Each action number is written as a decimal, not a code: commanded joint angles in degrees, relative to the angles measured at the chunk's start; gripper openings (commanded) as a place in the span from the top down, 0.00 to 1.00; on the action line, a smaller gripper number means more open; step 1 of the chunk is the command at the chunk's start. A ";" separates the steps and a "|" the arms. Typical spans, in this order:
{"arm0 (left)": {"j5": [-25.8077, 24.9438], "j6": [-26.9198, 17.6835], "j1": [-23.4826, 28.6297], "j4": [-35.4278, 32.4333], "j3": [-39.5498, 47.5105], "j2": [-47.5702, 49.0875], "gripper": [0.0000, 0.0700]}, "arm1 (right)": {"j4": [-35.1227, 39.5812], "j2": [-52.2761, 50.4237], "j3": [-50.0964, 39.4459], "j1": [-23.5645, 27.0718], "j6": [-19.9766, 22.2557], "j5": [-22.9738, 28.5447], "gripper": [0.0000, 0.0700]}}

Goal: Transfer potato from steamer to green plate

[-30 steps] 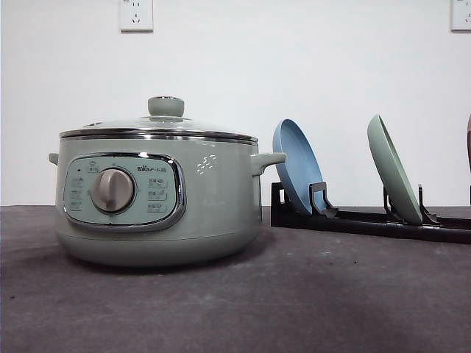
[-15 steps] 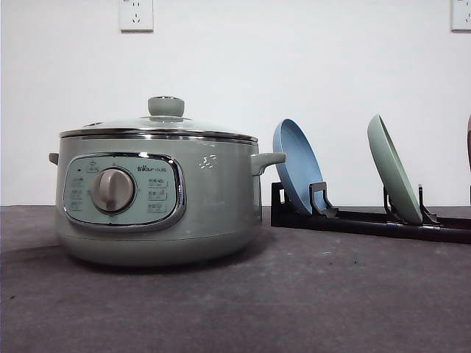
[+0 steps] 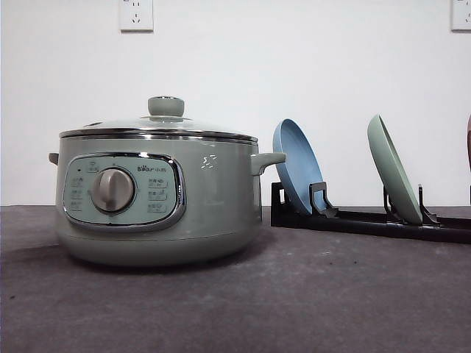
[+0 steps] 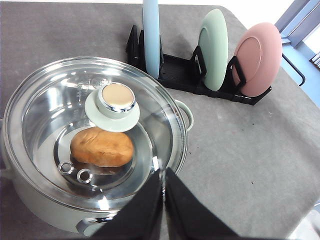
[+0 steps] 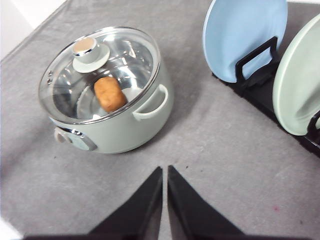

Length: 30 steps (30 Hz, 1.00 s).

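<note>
Front view: steamer (image 3: 158, 195) wall hides its contents.

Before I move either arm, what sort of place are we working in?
Likely a staged kitchen test bench: a lidded steamer and a black dish rack holding plates sit on a grey-covered table, against a bare white wall with sockets.

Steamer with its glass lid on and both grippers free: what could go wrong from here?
1. The glass lid covers the sage-green round steamer, so the orange-brown oval potato cannot be reached until the lid is lifted by its small green knob, which could slip.
2. The pale mint-green round plate stands on edge in the black rack, beside the blue plate; pulling it may knock its neighbour.
</note>
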State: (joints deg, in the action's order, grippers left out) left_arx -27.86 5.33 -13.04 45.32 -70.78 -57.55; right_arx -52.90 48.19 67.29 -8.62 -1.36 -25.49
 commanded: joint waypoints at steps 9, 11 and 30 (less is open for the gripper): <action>-0.52 -1.68 -0.22 -0.39 -1.33 -0.78 0.41 | 2.61 0.43 1.07 -0.26 0.48 0.47 0.33; -0.52 -1.71 -0.22 -0.38 -1.33 -0.78 0.20 | 3.31 0.43 1.07 -0.26 0.27 0.44 0.14; -0.52 -2.11 -0.22 -0.21 -1.33 -0.89 0.03 | 7.97 3.42 1.08 -0.20 -8.56 0.08 0.11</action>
State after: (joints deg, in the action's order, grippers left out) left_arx -27.86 3.92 -13.04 45.39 -70.78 -57.80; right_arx -46.08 50.61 67.29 -8.62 -6.86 -25.52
